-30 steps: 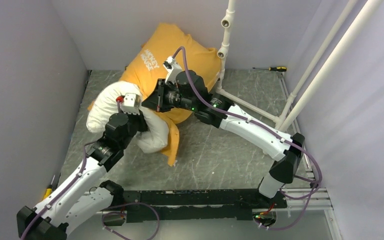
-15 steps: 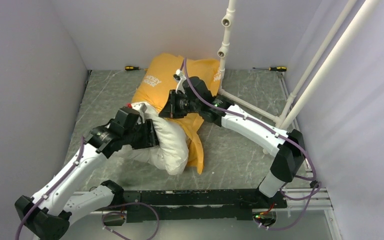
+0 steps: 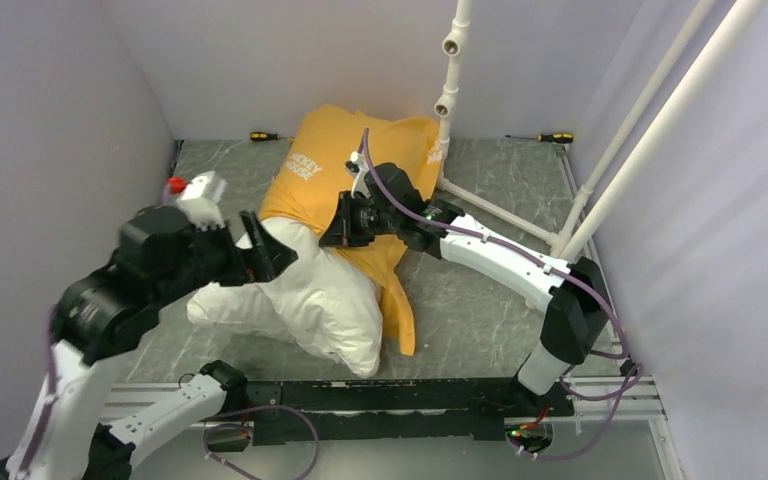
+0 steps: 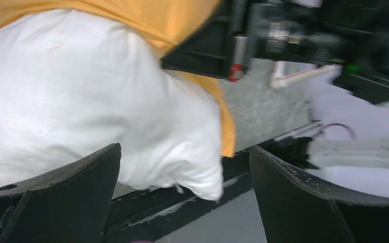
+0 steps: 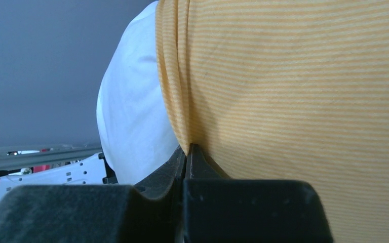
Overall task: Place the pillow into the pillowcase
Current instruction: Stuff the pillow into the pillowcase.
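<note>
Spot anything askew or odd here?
The plump white fabric pillow is only partly inside the orange-yellow fabric pillowcase; its near end bulges out bare and slanted on the table. A loose strip of the case trails beside it. The right claw is shut on a fold of the case; the left claw hangs open, holding nothing.

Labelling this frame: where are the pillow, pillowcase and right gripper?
pillow [image 3: 315, 305], top view, middle of its bare white part.
pillowcase [image 3: 325, 172], top view, orange panel beside the lettering.
right gripper [image 5: 188, 152], right wrist view, shut tips pinching pillowcase fabric.

L screwdriver [image 3: 265, 136], R screwdriver [image 3: 553, 137], PVC frame [image 3: 447, 100]
</note>
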{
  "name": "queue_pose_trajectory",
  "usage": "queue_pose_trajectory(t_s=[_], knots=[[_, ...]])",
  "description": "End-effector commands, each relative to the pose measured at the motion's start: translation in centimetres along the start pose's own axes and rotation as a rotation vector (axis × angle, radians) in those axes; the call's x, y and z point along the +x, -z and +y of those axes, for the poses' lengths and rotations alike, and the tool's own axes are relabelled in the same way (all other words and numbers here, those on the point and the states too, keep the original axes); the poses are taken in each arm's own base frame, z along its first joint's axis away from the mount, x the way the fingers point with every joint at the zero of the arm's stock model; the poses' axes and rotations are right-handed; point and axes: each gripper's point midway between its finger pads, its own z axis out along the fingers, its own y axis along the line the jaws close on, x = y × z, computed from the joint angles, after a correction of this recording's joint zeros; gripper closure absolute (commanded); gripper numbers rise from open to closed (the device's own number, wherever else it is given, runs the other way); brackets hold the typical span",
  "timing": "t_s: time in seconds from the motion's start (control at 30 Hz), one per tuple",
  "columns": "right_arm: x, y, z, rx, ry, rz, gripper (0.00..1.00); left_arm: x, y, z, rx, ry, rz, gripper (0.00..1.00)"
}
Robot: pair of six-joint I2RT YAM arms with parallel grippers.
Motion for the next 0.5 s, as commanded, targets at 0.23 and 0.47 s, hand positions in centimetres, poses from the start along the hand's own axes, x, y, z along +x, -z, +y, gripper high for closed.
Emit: queue_pose_trajectory(t_s=[0.23,0.47], knots=[[-1.9,4.2,7.7,-0.303,0.003,-0.026,1.0,8.3,-14.5,9.9,-0.22,-0.02,0.146,0.38],[-2.9,10.0,13.4,-0.497,0.028,-0.067,1.0,6.1,-18.9,10.2,-0.102,0.004,-0.12,1.0]])
